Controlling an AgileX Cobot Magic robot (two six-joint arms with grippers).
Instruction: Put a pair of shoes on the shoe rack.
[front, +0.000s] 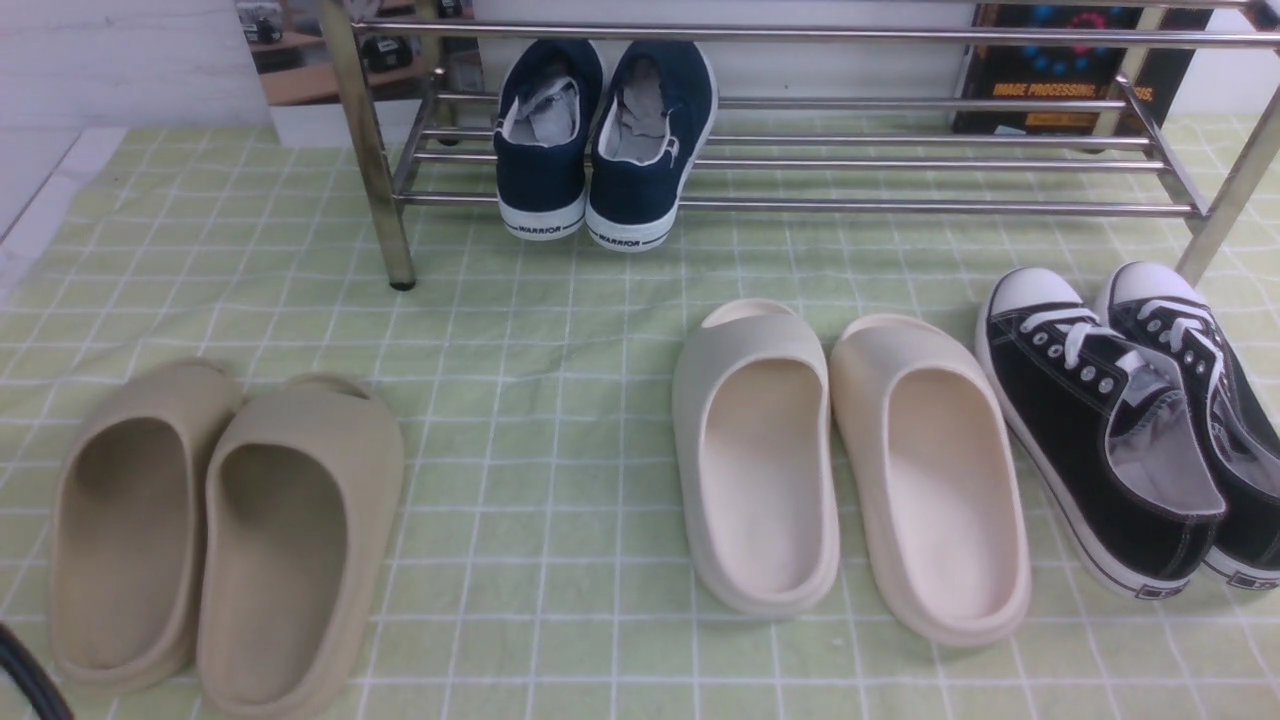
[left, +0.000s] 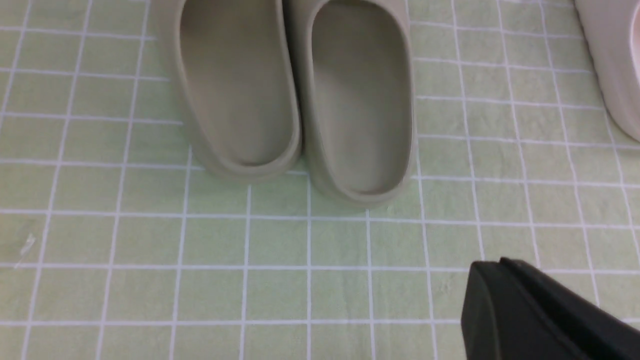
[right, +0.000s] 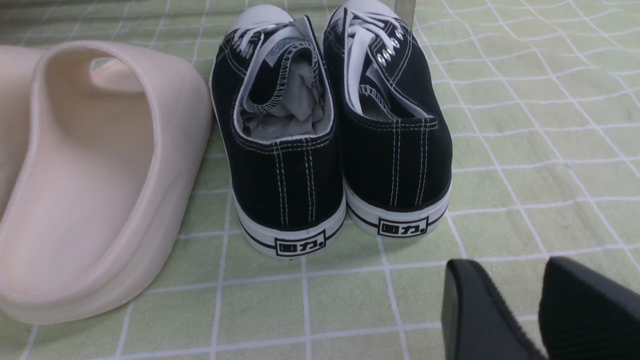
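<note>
The two navy-blue slip-on shoes (front: 543, 150) (front: 655, 150) stand side by side on the lower bars of the chrome shoe rack (front: 900, 207), at its left end, with their "WARRIOR" heels toward me. Neither gripper shows in the front view. In the left wrist view, my left gripper (left: 492, 265) is shut and empty, high over the checked cloth in front of the beige slides (left: 300, 100). In the right wrist view, my right gripper (right: 505, 270) is open and empty, just behind the heels of the black lace-up sneakers (right: 340, 150).
On the green checked cloth (front: 540, 400) lie a pair of beige slides (front: 220, 540) at front left, a pair of cream slides (front: 850, 470) at centre right and the black sneakers (front: 1110, 430) at right. A dark poster (front: 1060, 70) stands behind the rack.
</note>
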